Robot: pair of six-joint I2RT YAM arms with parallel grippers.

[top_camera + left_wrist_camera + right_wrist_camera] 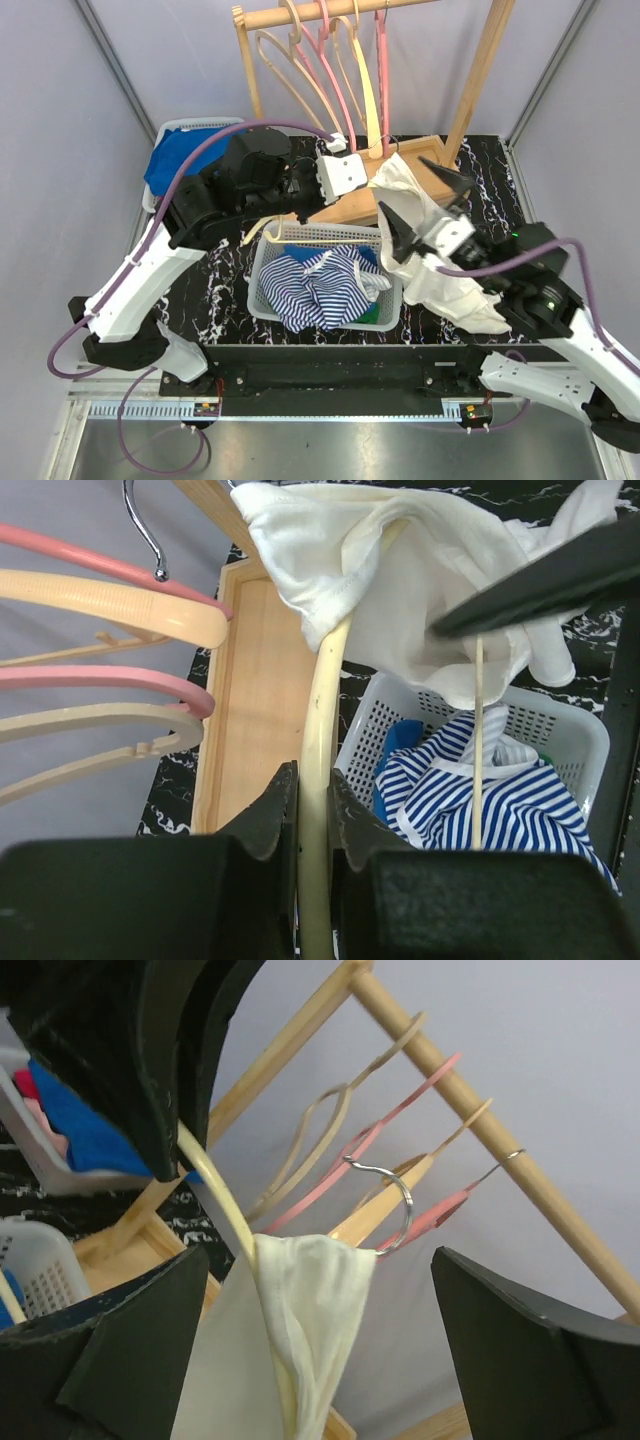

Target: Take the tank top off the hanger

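- Two grippers: left gripper [310, 780] clamped on cream hanger [322, 680], right gripper [320, 1260] spread wide, empty.
- May snag tank top [400, 580] on metal hook [408, 1205] — or slip off hanger.

The tank top [400, 570] is white, the hanger [318, 730] cream, the garment [315, 290] blue-and-white striped.

Left arm [150, 265]: reaches forward from base, elbow bent, wrist pointing right. Left pincer [312, 802]: jaws nearly together, clamped on hanger [318, 700] limb. Right arm [560, 335]: stretched forward and leftward, wrist angled toward left arm. Right pincer [425, 210]: jaws spread wide, closed on nothing.
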